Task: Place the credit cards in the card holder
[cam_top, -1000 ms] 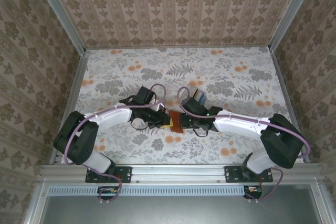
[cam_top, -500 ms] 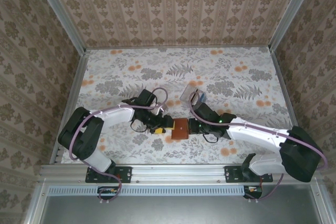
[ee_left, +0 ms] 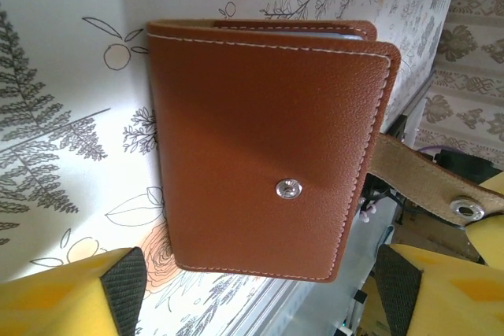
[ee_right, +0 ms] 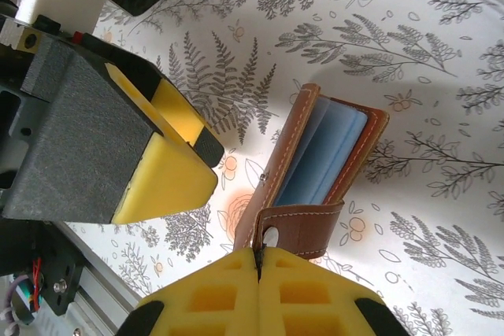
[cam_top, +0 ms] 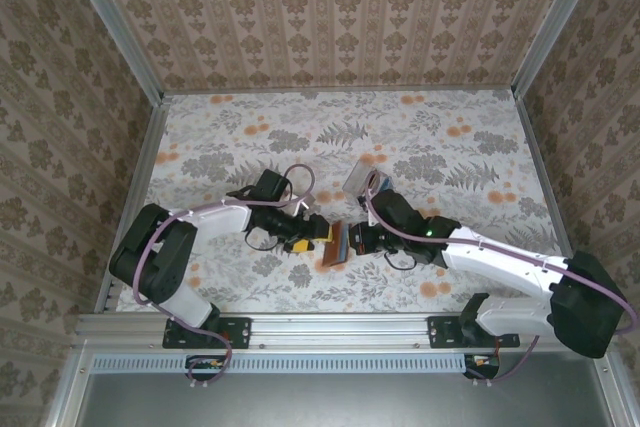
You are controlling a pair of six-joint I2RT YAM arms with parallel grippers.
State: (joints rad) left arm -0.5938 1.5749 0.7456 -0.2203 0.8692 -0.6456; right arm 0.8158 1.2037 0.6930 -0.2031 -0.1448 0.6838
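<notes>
Right gripper [ee_right: 258, 264] pinches the card holder [ee_left: 260, 147] by its strap [ee_right: 299, 230], lower centre. Left gripper [ee_left: 256, 297] spread wide, facing the cover. Blue plastic sleeves inside.

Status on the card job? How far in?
Done: nothing yet, no card is seen inside the card holder. In hand: the right gripper, jaws shut, pinches the holder's snap strap, holding it ajar; the left gripper has its jaws open around it. Left: at least one loose card lies on the table behind the right gripper.
</notes>
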